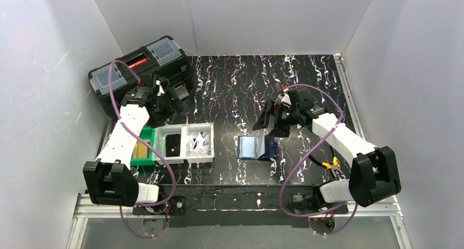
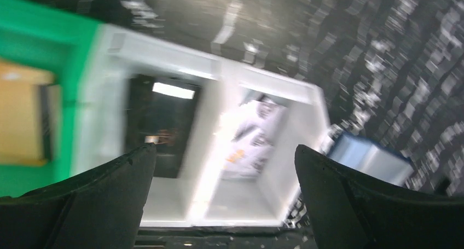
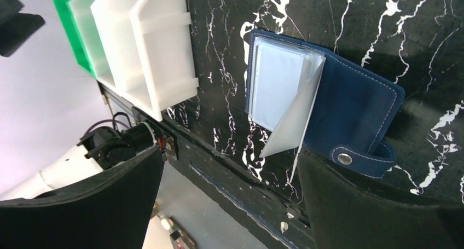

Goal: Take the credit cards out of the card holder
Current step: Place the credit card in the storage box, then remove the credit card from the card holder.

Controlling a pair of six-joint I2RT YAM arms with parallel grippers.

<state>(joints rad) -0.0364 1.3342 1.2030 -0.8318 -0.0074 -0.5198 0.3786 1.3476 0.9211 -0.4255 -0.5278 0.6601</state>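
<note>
Left wrist blurred; credit cards (image 2: 21,115) perhaps in bin (image 2: 46,25).

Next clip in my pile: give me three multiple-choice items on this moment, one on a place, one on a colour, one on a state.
1. Where does the card holder lie?
A. on a shelf
B. on the floor
C. on the table, right of the white bins

2. What colour is the bin at the left end of the row?
A. green
B. red
C. blue

3. How is the card holder?
A. snapped shut
B. spread open, clear pockets showing
C. wrapped in paper

Key:
1 C: it rests on the marbled table beside the white bins.
2 A: the green bin stands left of both white ones.
3 B: its clear pockets show and the snap tab is undone.
</note>
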